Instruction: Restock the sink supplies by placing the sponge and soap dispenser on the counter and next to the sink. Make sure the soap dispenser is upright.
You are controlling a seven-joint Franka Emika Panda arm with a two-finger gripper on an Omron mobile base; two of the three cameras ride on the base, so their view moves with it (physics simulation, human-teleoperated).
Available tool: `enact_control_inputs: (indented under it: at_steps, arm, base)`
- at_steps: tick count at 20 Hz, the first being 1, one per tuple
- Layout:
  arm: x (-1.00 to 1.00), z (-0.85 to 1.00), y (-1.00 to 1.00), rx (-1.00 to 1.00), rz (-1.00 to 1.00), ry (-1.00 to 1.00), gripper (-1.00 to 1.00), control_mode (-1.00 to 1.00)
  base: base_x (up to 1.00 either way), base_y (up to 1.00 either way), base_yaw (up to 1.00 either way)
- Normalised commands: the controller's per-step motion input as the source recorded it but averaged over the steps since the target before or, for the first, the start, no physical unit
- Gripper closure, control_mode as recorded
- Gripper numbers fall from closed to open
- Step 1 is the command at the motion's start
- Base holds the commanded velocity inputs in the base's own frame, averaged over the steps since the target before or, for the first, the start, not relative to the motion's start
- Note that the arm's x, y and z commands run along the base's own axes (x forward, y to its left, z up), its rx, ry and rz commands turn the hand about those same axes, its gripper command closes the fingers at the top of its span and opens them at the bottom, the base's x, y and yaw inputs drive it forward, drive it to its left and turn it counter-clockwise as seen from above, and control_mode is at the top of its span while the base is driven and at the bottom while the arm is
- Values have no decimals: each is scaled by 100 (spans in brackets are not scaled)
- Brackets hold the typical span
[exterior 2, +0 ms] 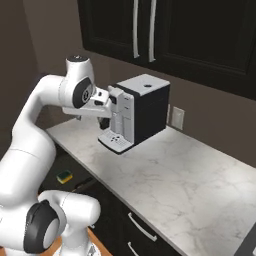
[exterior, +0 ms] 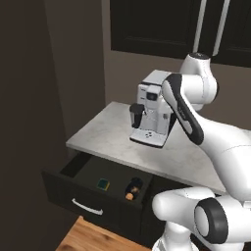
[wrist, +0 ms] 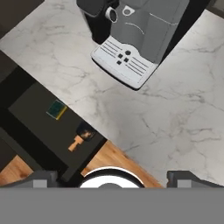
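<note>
Fingers (wrist: 43,178) of the gripper (wrist: 113,178) are standing wide apart, gripping nothing, while the sponge (exterior: 103,184) and the soap dispenser (exterior: 133,188), tipped over, are lying in the open drawer (exterior: 73,193) below the counter (exterior: 103,135).

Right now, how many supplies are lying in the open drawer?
2. The sponge lies near the middle of the drawer floor. The soap dispenser lies on its side to its right, by the drawer's side wall. The rear of the drawer sits under the counter, so more may be hidden.
</note>
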Motion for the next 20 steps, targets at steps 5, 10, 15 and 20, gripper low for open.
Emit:
enact_control_inputs:
  at_steps: [5, 10, 15, 20]
  arm:
    - [1, -3, 0, 0, 0, 0, -100, -100]
    - [-38, -67, 50, 0, -7, 3, -100, -100]
    - [-57, -77, 100, 0, -17, 10, -100, -100]
    - [-21, -74, 100, 0, -17, 26, -100, -100]
  base:
    - [7, -4, 6]
    - [0, 0, 0]
    - [0, 0, 0]
    - [0, 0, 0]
